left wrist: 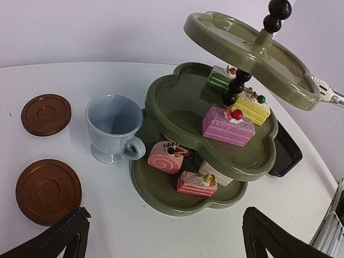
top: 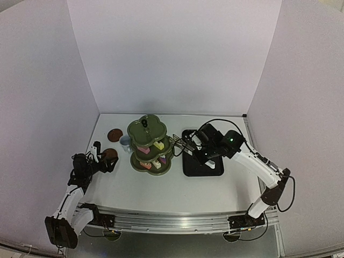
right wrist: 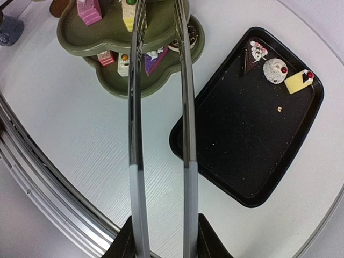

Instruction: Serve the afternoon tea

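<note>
The olive-green three-tier stand (top: 151,145) stands mid-table and carries several small cakes: pink (left wrist: 228,126), yellow (left wrist: 253,106) and green (left wrist: 221,78) on the middle tier, and a pink roll (left wrist: 165,157) on the bottom tier. A pale blue cup (left wrist: 113,128) sits just left of it, beside two brown coasters (left wrist: 46,114) (left wrist: 48,191). My left gripper (left wrist: 166,239) is open near the table, left of the stand, by the near brown coaster, with nothing in it. My right gripper (right wrist: 161,236) is shut on the metal tongs (right wrist: 187,134), whose tips reach over the stand (right wrist: 80,37).
The black tray (right wrist: 242,150) lies right of the stand and holds a chocolate cake (right wrist: 255,54), a round pale cake (right wrist: 275,70) and a yellow cake (right wrist: 299,81) at its far end. White walls enclose the table on three sides. A metal rail (top: 172,219) runs along the near edge.
</note>
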`<act>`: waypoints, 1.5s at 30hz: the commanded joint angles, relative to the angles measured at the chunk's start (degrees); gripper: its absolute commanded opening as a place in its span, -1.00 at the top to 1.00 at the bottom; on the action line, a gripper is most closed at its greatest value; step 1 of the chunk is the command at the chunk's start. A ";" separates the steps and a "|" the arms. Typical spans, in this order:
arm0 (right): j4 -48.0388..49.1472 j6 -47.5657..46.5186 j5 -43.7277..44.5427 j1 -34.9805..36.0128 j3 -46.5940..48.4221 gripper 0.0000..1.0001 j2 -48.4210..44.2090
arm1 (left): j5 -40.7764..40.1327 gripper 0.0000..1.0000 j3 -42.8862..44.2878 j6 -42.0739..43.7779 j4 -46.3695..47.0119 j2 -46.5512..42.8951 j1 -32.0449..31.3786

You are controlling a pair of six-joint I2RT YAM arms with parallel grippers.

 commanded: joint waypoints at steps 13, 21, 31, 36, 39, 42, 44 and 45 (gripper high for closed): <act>6.98 14.51 8.70 -16.19 -14.93 0.45 -3.76 | 1.49 -0.99 3.53 1.06 1.31 1.46 0.07; 16.34 14.22 1.96 -23.19 -18.34 0.44 3.48 | 0.75 -0.99 3.57 1.90 0.31 0.50 0.04; 20.45 13.28 -1.85 -24.91 -19.27 0.42 8.63 | 0.27 -0.99 3.56 2.46 0.30 0.84 0.07; 20.56 13.67 -1.28 -25.78 -18.76 0.42 10.40 | 0.32 -0.99 4.09 2.62 0.34 1.77 0.07; 20.45 14.15 -0.93 -25.81 -18.60 0.42 10.88 | 0.25 -0.99 4.23 2.72 0.38 2.05 0.05; 20.27 15.32 0.29 -25.81 -19.43 0.42 10.14 | 0.20 -0.99 4.20 2.81 0.30 2.15 0.07; 20.36 15.58 0.20 -25.76 -19.57 0.42 10.09 | 0.22 -0.99 4.06 2.75 0.30 2.22 0.07; 20.40 15.52 0.00 -25.76 -19.50 0.42 10.24 | 0.27 -0.99 4.01 2.69 0.32 2.30 0.07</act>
